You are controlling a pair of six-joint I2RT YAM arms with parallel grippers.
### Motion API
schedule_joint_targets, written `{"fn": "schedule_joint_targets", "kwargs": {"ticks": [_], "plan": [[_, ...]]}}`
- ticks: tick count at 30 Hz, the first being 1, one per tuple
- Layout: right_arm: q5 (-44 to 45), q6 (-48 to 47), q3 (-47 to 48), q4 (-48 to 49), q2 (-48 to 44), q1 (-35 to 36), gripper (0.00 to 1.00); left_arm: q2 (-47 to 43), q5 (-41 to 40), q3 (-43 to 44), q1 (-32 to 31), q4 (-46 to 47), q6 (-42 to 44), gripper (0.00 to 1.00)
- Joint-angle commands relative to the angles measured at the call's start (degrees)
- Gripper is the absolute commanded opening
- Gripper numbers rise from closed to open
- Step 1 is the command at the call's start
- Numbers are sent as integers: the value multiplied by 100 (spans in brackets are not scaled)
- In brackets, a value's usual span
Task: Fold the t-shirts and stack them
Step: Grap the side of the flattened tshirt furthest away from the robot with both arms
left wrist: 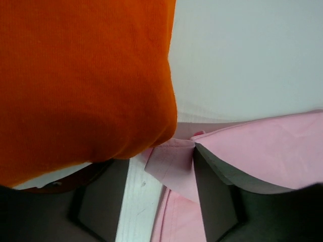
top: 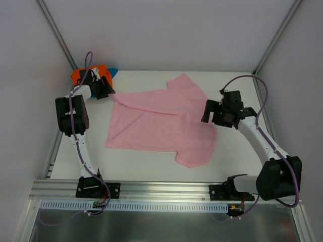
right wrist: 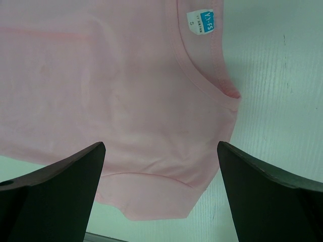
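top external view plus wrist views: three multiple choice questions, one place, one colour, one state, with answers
1. Where is the bright orange cloth t-shirt? A) the white table's far left corner B) its near right corner C) its centre
2. What colour is the spread-out cloth t-shirt? A) green B) light pink C) black
3. How does the right pincer stand? A) shut on cloth B) shut, empty C) wide open

1 A: orange shows at that corner. 2 B: pink covers the middle. 3 C: the wrist view shows a wide gap, nothing gripped.
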Motion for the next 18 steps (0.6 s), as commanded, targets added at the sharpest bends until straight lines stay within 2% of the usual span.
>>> {"fn": "schedule_joint_targets", "kwargs": {"ticks": [1,3,7,8,9,13,18], "plan": [[-81,-78,271,0,62,-34,99,33,130,199,57,33,115,51],[-107,-70,271,27,97,-43,99,68,174,225,57,59,124,47],[-116,-78,288,27,132,-43,99,129,235,340,48,7,133,29],[-125,-78,297,18,141,-43,100,129,253,340,57,7,141,21],[-134,-78,306,35,159,-34,99,112,262,348,48,15,142,18],[-195,-52,297,71,203,-43,100,59,314,331,57,77,107,19],[-239,-34,236,114,185,-43,99,-29,411,278,57,235,36,28]]}}
